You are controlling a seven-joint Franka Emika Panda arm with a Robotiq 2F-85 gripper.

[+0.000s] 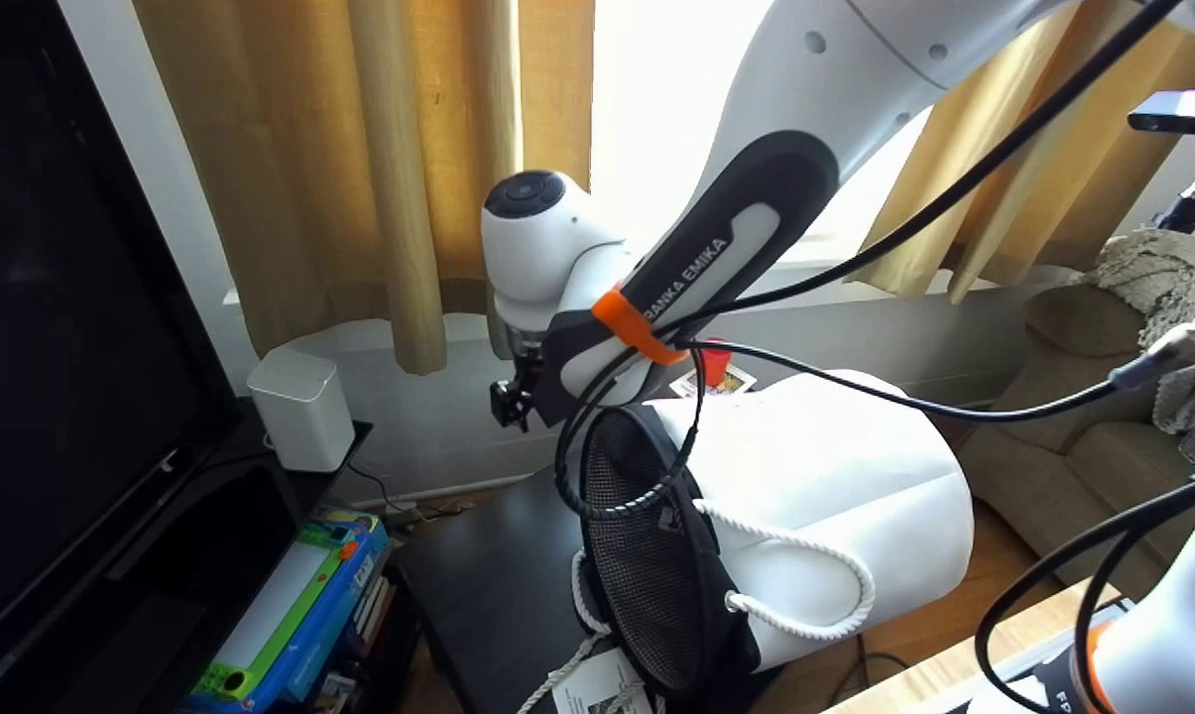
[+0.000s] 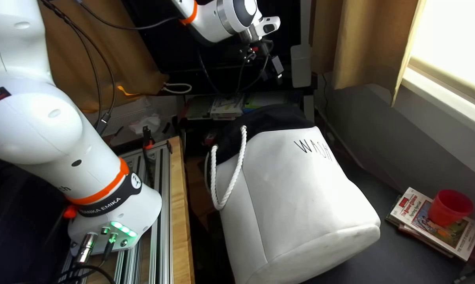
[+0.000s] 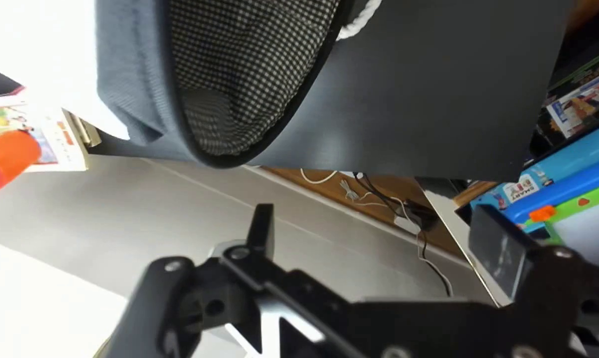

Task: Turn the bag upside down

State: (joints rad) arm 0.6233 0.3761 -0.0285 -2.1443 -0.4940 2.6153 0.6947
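Observation:
The white bag lies on its side on the black table. Its black-rimmed mouth faces the TV side, with dark mesh lining showing inside. In an exterior view the bag shows its round base toward the camera, part of a written word, and a white rope handle. My gripper is above the table, beyond the bag's mouth and apart from it. In the wrist view my gripper has its fingers wide apart with nothing between them. The bag's mesh lining shows at the top there.
A red cup stands on several books beside the bag's base. A white box-like device stands by the TV. Toy boxes fill a low shelf. Wall, window and curtains are close behind the arm.

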